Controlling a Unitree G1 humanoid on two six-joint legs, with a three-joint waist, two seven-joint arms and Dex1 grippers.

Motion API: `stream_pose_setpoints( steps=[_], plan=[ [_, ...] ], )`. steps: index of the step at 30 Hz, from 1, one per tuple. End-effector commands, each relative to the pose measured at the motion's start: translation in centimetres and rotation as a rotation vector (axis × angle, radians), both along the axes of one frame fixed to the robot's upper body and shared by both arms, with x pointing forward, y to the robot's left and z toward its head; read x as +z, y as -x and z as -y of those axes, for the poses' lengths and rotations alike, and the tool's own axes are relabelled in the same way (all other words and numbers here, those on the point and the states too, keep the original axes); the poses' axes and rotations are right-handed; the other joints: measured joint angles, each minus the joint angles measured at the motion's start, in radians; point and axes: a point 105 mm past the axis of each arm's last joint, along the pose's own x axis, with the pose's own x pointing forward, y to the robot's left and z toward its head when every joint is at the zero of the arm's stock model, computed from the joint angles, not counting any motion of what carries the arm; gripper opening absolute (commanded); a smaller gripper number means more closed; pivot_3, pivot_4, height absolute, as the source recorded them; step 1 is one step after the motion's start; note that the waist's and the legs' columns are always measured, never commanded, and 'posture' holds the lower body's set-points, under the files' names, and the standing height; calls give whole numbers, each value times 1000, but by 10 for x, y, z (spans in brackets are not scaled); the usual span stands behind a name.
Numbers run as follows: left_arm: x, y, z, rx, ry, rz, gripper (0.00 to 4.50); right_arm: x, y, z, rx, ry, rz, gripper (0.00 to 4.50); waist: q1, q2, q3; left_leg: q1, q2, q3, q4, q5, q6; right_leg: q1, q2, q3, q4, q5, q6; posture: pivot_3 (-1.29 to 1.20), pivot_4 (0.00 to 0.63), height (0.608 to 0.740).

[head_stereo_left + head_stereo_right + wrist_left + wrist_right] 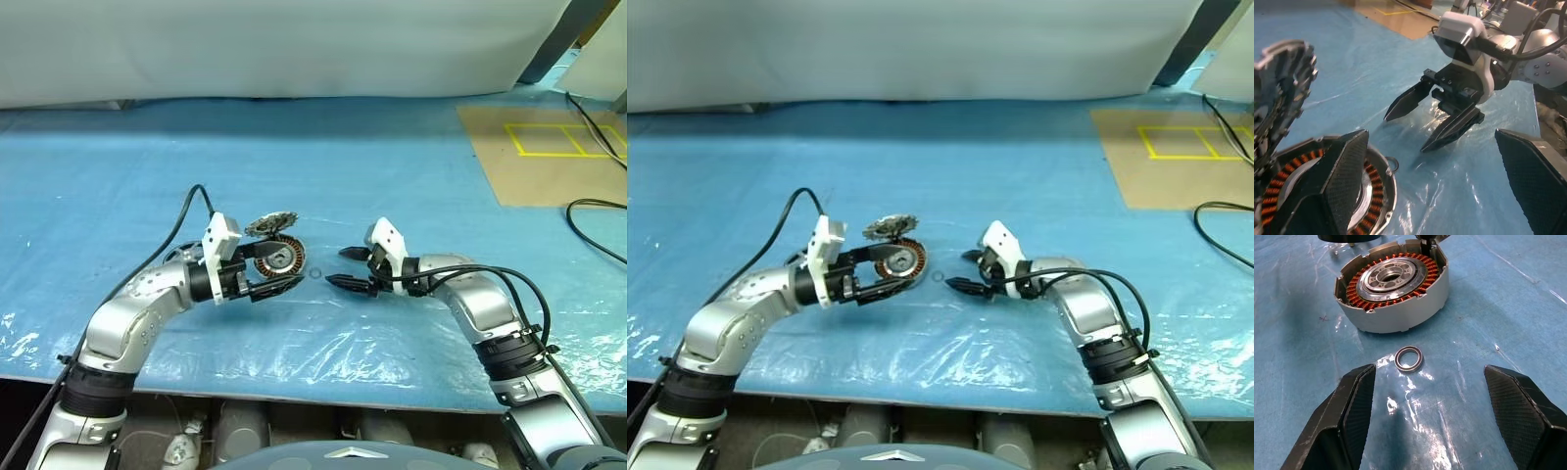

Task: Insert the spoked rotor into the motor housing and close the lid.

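Nearest, the left gripper (pixel 279 281) and right gripper (pixel 345 268) face each other low over the blue sheet (pixel 411 176), both with fingers spread and empty. Between them lies a small loose ring (pixel 1409 358), just beside the housing (pixel 1393 286). The housing sits open side up, copper windings and hub exposed, with the left gripper's fingers straddling its near side. Behind it, touching its far left rim, the rotor (pixel 271 225) leans tilted on edge. The step in hand is judged to be picking up the ring: grip it by the rim, level it, centre it over the hub, then lower it straight. A tilted entry may jam.
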Motion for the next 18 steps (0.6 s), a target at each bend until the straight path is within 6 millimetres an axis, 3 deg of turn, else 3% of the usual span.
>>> stream_pose_setpoints(
  steps=[1,12,18],
  plan=[
    [0,1,-12,39,-47,86,4359,3,-1,-11,42,1,38,3678,1,0,0,0,0,0,0,0,0,0,0,0,0,0,0,0,150,740],
    [-15,2,-16,118,-38,72,4359,-11,-5,-27,124,72,76,3678,2,0,0,0,0,0,0,0,0,0,0,0,0,0,0,0,150,740],
    [-21,5,-17,123,-74,78,4359,-22,-4,-23,137,119,80,3678,1,0,0,0,0,0,0,0,0,0,0,0,0,0,0,0,150,740]
  ],
)
